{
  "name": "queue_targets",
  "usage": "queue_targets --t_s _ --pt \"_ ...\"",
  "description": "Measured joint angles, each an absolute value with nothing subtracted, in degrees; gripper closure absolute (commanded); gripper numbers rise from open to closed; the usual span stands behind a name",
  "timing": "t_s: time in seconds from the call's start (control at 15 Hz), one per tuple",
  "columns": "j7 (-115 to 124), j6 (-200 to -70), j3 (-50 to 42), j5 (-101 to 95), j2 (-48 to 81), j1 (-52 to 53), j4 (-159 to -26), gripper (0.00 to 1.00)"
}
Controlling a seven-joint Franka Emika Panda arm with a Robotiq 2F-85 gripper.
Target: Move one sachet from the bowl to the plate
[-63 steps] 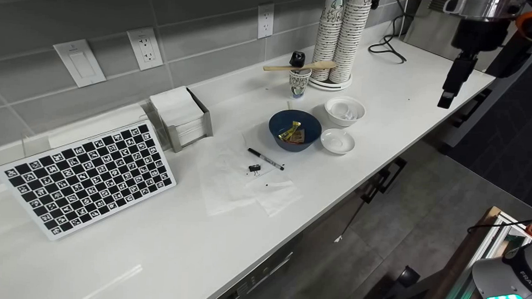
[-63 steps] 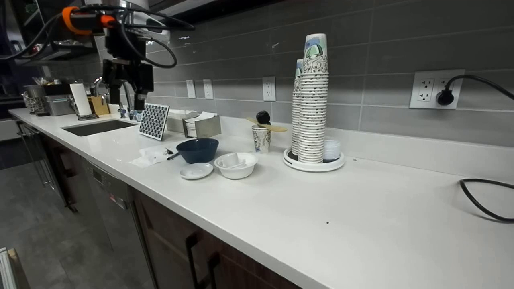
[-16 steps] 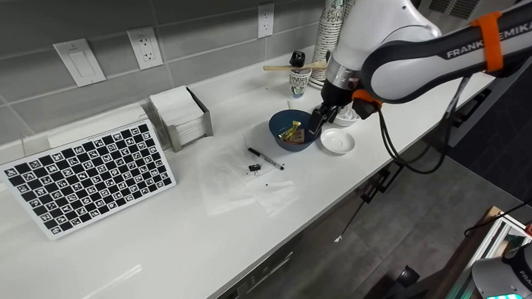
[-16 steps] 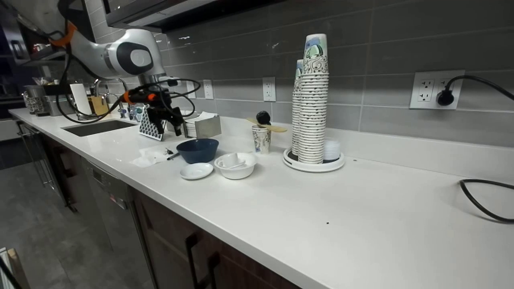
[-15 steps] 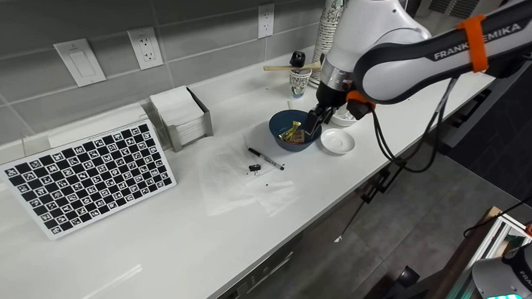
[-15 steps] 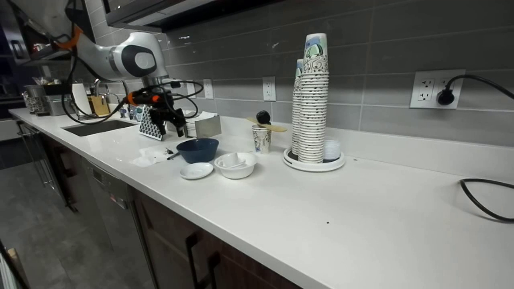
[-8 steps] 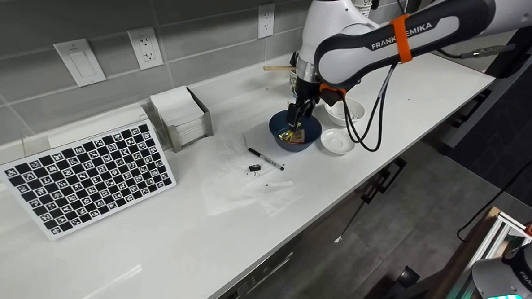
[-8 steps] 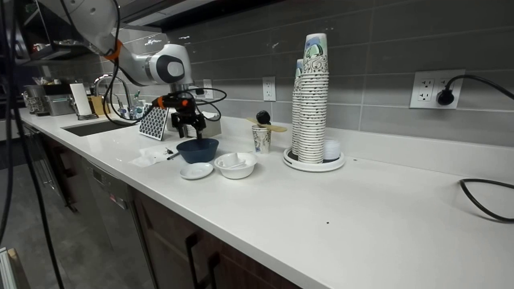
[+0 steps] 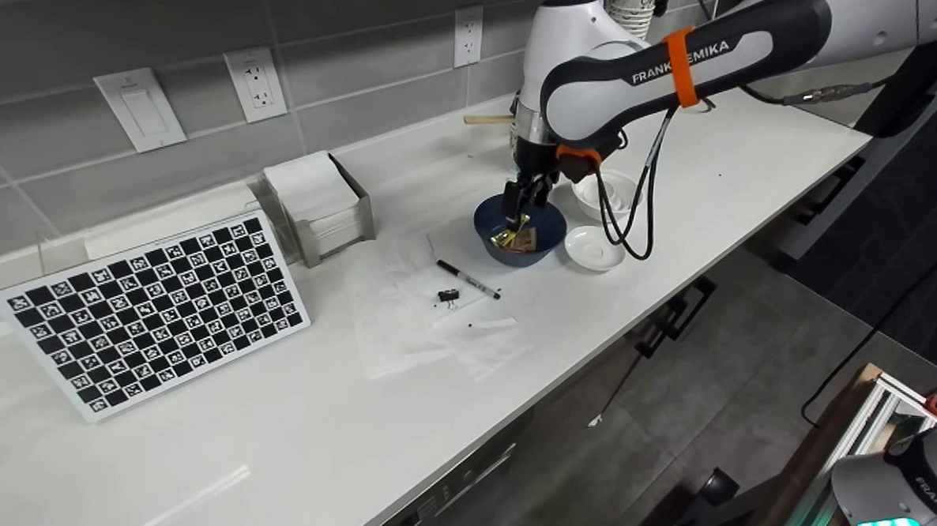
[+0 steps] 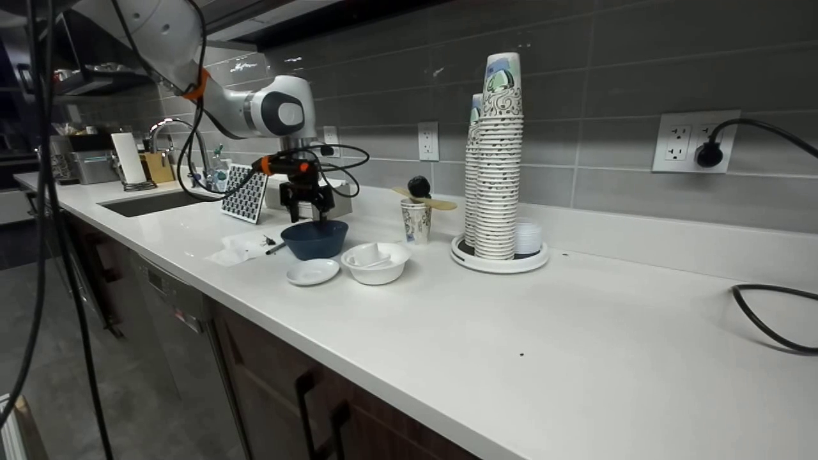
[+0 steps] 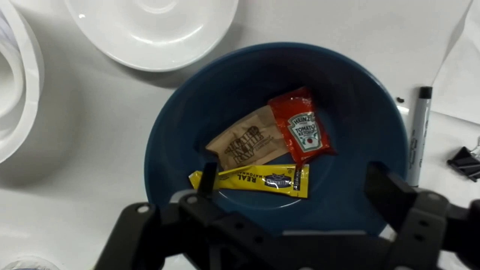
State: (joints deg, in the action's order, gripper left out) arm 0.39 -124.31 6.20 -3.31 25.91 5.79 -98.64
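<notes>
Yellow sachet in bowl, ketchup packet, sugar packet alongside, end effector wide

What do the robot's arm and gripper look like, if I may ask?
The arm is white and black, smoothly rounded, its pale lettering, FRANK and EMIKA, partly covered by an orange band. It also carries a silvery collar and black cables. The gripper is black and angular, with two blocky fingers and pale round pins.

A marker lies near a binder clip, and paper cups stand stacked.
</notes>
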Motion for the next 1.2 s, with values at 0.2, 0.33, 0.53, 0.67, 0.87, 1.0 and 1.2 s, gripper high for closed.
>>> queue_targets --t_s 0.2,0.33,0.53,0.67,0.87,1.0,1.2 --pt "-2.2 -125.08 6.21 -1.68 27.63 5.28 -98.71 0.0" --pt "-4.14 -126.11 6.21 -1.04 28.94 4.91 -98.71 0.0" --pt "-6.21 -127.16 6.21 -0.31 30.53 4.43 -98.65 0.0" --pt "-7.06 -127.58 6.21 -0.29 31.23 4.3 -98.47 0.06" --pt "-8.38 -129.1 6.25 -0.29 31.6 4.22 -98.38 0.08" --pt "-9.45 -130.67 6.41 -0.29 31.88 4.22 -98.38 0.33" --pt "-10.02 -130.8 6.52 -0.45 32.77 4.37 -98.42 0.54"
